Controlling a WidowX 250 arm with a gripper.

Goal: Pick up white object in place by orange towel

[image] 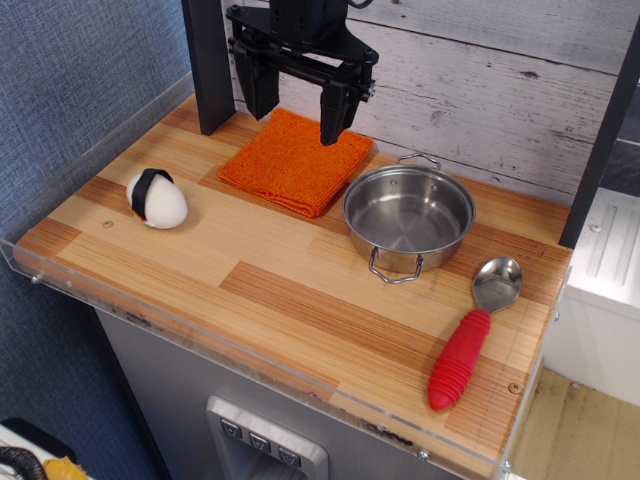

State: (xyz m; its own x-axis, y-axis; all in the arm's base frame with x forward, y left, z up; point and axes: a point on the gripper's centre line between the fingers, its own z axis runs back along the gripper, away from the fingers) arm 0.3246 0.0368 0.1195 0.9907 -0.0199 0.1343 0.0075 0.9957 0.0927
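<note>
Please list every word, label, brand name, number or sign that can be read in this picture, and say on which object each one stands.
There are none: no readable text shows in this view.
The white object has only a plain black band.
The orange towel, steel pot, red-handled spoon and gripper show no lettering.
The buttons on the grey panel below the counter may bear marks, but they are too small to read.

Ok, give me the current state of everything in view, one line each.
hand: open, empty, hovering above the towel's back edge
white object: lying on its side on the table, left of the towel, apart from it
orange towel: flat, folded, nothing on it
steel pot: upright, empty
red-handled spoon: lying bowl-up, right of the pot
</note>
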